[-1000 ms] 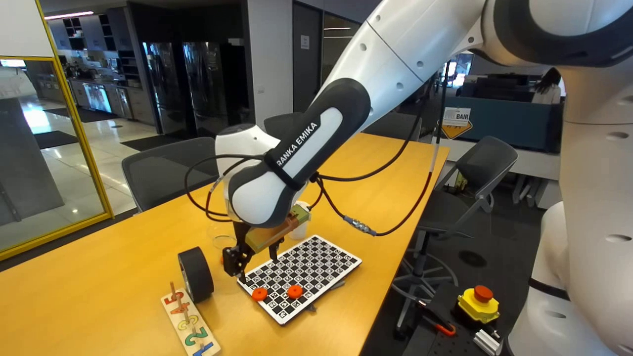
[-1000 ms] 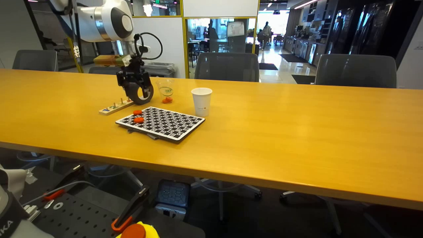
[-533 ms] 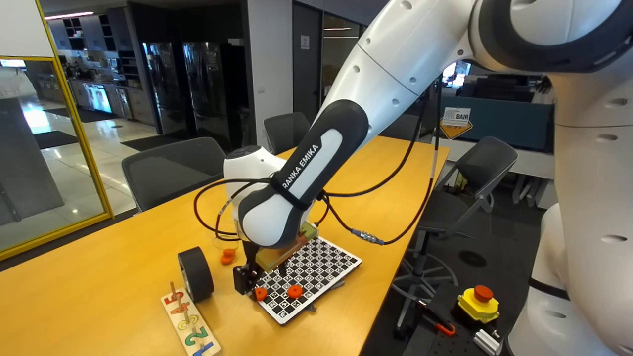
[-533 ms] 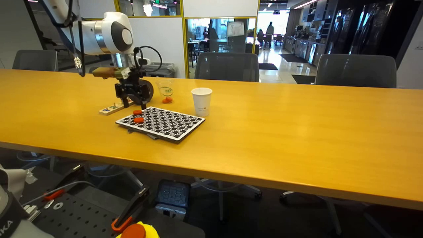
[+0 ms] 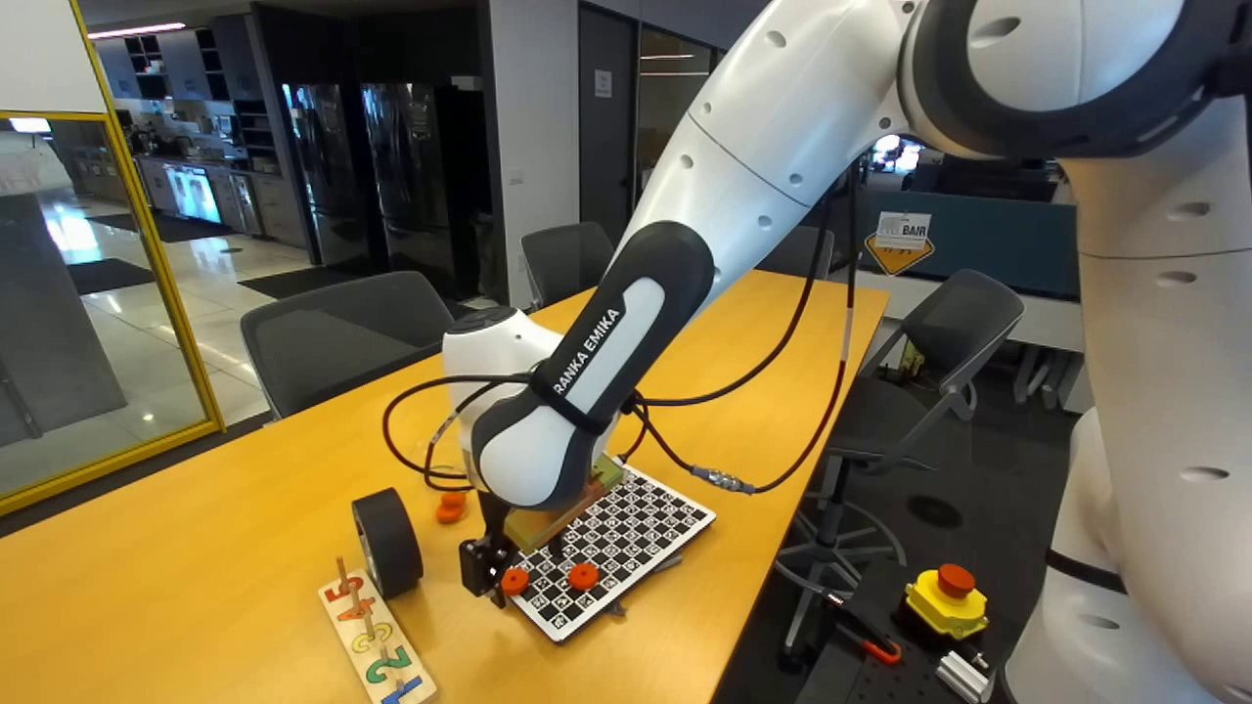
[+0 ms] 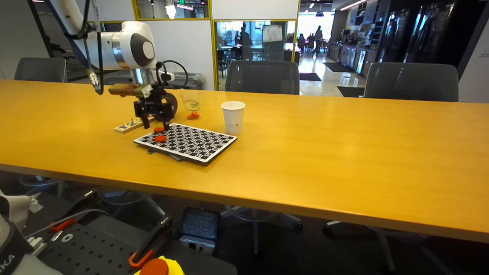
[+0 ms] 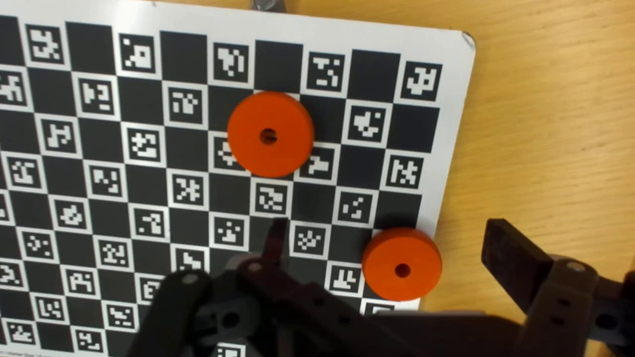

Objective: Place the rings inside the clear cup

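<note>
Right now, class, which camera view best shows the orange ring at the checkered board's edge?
The wrist view: it looks down on the orange ring, showing its whole round outline and centre hole. Both exterior views show it too, but much smaller and at a slant, with the pincer close by.

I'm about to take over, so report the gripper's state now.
Gripper: open, holding nothing; the nearest orange ring lies ungripped on the checkered board.

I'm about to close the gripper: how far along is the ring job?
Done: at least two orange rings appear inside the clear cup.
In hand: the open gripper, holding nothing, seems lined up over the edge ring.
Left: that ring and a second ring, both on the checkered board.
</note>
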You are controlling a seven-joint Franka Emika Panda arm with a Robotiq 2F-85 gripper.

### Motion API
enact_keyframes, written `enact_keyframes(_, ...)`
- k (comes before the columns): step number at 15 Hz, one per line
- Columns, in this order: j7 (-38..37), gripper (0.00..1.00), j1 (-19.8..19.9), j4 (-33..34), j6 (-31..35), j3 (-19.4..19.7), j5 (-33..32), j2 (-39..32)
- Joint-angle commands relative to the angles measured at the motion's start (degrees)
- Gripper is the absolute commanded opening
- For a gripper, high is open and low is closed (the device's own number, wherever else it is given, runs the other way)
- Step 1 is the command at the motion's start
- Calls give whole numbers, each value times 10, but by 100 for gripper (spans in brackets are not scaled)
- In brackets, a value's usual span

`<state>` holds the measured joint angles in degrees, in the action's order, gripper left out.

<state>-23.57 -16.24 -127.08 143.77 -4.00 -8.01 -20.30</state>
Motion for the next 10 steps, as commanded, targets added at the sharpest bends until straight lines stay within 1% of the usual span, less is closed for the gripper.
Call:
enact_keyframes(1,11,100,2,15,18,-4,6,-13)
enact_keyframes(10,18,100,-1,31,28,-4,7,-26)
